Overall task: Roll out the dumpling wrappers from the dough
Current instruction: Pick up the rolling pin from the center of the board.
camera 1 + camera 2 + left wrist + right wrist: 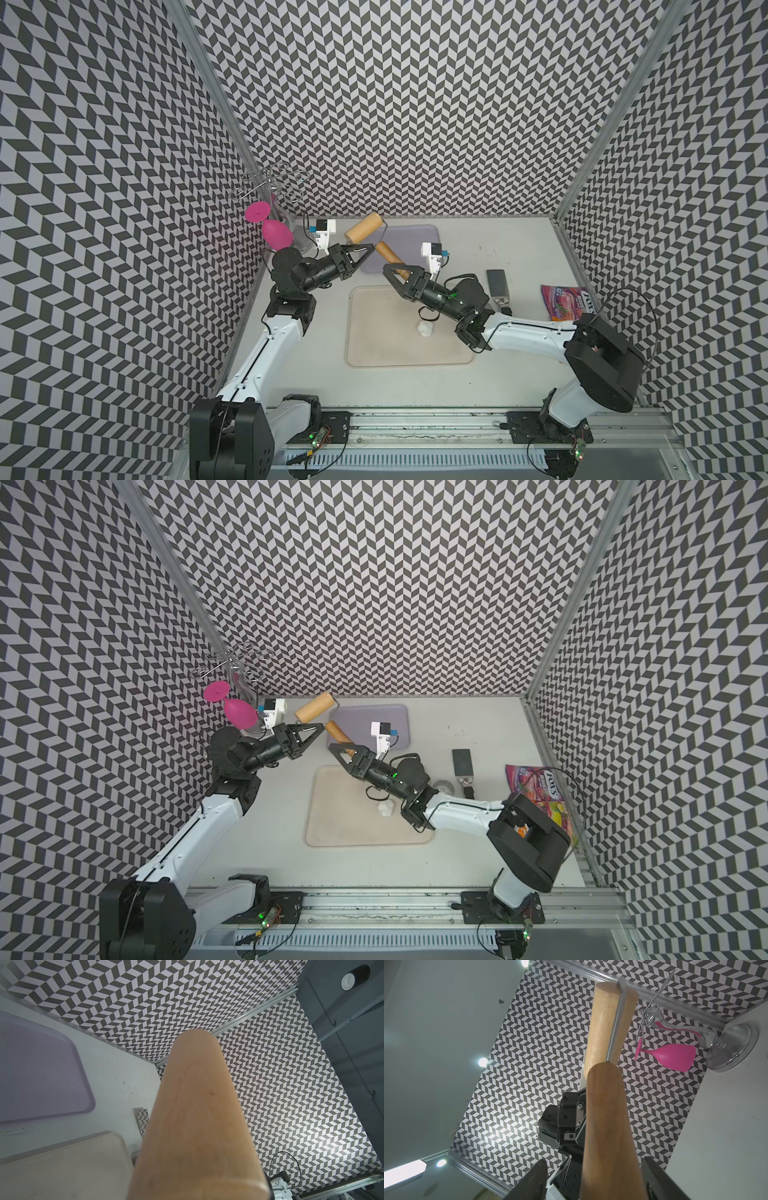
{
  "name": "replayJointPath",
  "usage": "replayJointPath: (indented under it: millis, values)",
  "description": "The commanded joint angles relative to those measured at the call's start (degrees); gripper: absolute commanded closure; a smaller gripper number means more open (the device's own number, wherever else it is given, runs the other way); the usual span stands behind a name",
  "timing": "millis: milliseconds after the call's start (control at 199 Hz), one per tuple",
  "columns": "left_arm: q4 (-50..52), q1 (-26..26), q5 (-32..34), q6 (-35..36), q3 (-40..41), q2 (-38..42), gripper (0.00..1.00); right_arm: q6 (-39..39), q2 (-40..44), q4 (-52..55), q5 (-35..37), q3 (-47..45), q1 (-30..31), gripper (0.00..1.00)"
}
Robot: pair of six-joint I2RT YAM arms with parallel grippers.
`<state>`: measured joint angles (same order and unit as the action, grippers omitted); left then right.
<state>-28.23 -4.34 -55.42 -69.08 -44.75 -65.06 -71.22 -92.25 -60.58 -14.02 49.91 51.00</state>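
1. On beige tray [374,345], just right of its middle: dough [424,328], a small lumpy matte-white ball.
2. Above tray: right gripper [398,269], jaws wide, astride roller handle [390,255], gaps both sides.
3. Farther back: left gripper [371,248], pinched shut on roller [365,226] neck, by purple tray [415,237].

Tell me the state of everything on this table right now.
Rolling pin: held in the air.
Left gripper: shut on the rolling pin.
Right gripper: open, jaws either side of its handle.
Dough: unrolled lump on the beige tray.
Pink glass: hanging upside down on the rack.
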Motion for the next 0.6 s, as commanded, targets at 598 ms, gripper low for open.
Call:
replayJointPath:
  millis: [598]
  values:
    - [0.11,0.56,-0.04,2.72,-0.61,0.94,1.0,-0.41,-2.66,-2.19,-0.37,5.22,-1.96,0.38]
